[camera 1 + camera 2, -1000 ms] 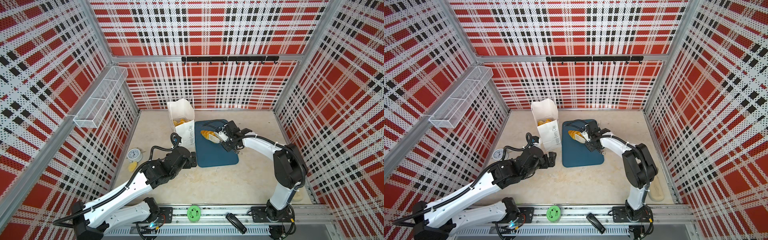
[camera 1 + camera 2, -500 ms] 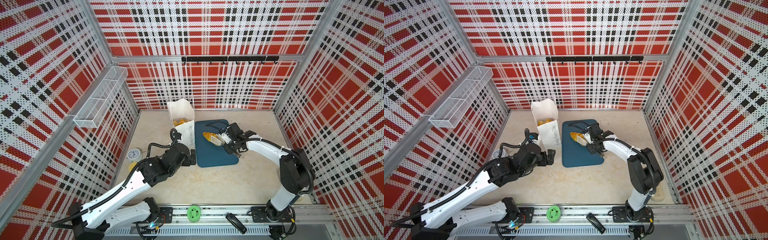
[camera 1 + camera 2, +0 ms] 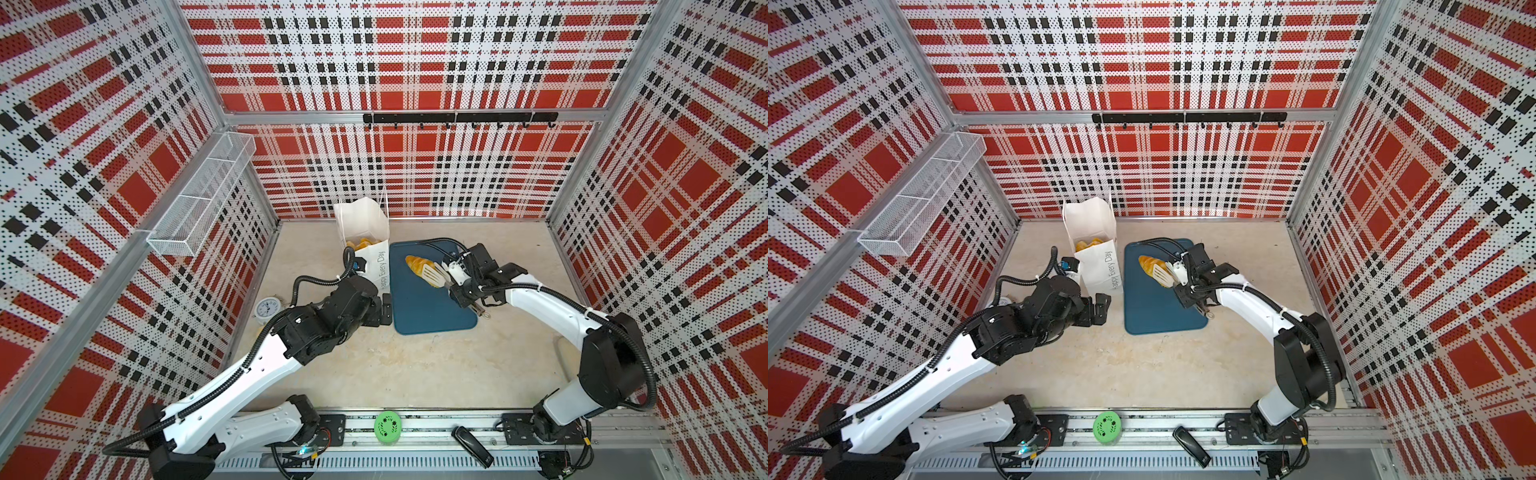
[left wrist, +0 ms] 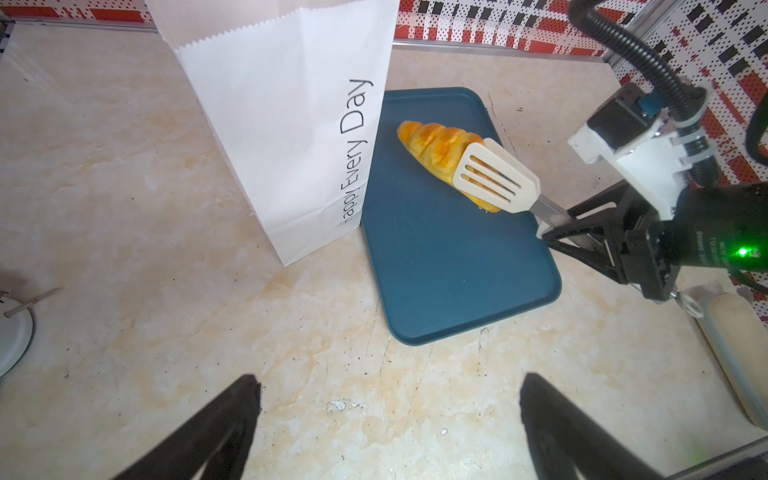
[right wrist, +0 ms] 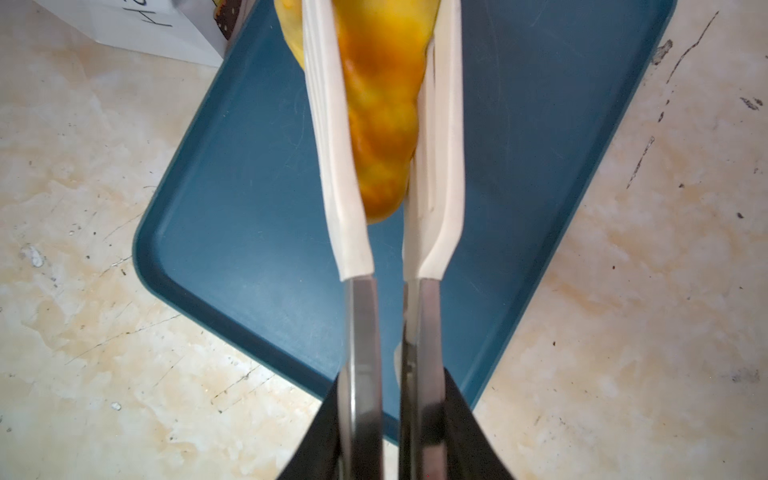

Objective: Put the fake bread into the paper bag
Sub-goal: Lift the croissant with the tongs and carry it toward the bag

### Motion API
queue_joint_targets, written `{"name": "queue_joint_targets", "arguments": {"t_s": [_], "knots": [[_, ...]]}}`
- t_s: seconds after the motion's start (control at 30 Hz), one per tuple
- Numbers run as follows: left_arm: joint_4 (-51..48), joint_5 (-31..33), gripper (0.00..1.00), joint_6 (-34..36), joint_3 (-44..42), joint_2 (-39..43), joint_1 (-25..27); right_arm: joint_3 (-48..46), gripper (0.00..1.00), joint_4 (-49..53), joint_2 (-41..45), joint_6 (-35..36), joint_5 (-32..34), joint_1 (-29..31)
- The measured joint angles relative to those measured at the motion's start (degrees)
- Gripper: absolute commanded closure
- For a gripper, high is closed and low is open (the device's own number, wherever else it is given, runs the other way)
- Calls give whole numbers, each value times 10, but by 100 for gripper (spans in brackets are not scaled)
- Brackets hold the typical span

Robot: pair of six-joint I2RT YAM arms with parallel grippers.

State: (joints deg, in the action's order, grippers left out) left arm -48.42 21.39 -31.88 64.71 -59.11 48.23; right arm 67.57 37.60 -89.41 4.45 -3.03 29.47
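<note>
- right gripper (image 3: 463, 291), centre right: closed on tongs (image 4: 494, 178) clamping a loaf (image 4: 432, 141) over the tray (image 4: 449, 270).
- left gripper (image 3: 387, 309), centre left: wide open, empty, near the paper bag (image 4: 282, 116).

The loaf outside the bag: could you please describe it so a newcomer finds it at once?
Find the dark-teal tray beside the paper bag. At its far end, cream slotted tongs in the right pincer clasp a golden striped loaf. The other golden pastries sit inside the bag.

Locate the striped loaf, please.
In both top views the striped loaf is over the teal tray, right of the paper bag, in tongs that the right end effector holds.
</note>
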Motion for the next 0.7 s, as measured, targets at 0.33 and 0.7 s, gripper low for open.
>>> {"name": "queue_joint_targets", "arguments": {"t_s": [0.33, 0.7], "knots": [[-14, -28, 1, 28, 52, -12, -33, 0, 68, 7, 40, -25, -19, 0], [-36, -80, 1, 50, 110, -28, -71, 25, 68, 33, 55, -50, -34, 0]]}}
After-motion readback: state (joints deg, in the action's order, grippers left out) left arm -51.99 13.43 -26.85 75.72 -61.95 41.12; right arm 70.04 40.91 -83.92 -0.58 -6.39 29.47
